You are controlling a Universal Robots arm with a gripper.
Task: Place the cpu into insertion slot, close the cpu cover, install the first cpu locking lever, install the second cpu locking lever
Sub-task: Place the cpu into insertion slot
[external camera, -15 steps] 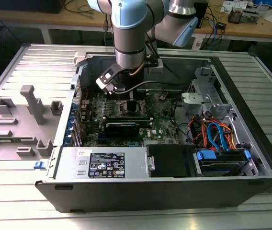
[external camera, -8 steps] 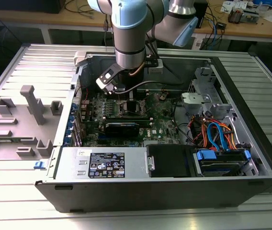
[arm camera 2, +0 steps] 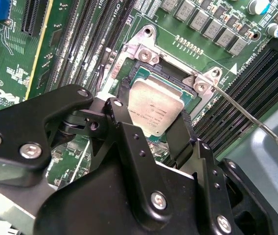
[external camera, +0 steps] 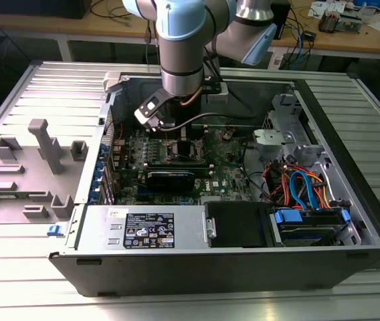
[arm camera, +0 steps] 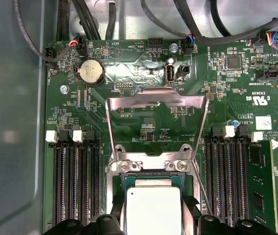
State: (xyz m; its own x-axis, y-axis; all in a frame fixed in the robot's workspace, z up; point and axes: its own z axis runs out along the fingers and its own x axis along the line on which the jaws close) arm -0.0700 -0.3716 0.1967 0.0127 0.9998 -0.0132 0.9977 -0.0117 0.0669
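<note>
In both wrist views the cpu [arm camera 2: 156,105] [arm camera: 151,210], a silver-topped square chip, sits between my gripper's [arm camera 2: 151,111] [arm camera: 152,218] two black fingers, which are part open around its opposite edges. It rests slightly tilted on the insertion slot [arm camera 2: 140,72] [arm camera: 151,175], inside the slot's silver rim. The cpu cover [arm camera: 153,101], a silver frame with a big window, stands swung open behind the slot. A thin locking lever [arm camera 2: 246,115] sticks out unlatched beside the slot. In the exterior view my gripper [external camera: 176,132] reaches down onto the green motherboard [external camera: 233,175].
Long black memory slots [arm camera: 75,186] [arm camera: 227,181] flank the socket. The open computer case [external camera: 350,167] holds a black card [external camera: 170,178], a power supply [external camera: 146,231], and orange and blue cables [external camera: 304,187]. A grey fixture [external camera: 39,164] stands at the exterior view's left.
</note>
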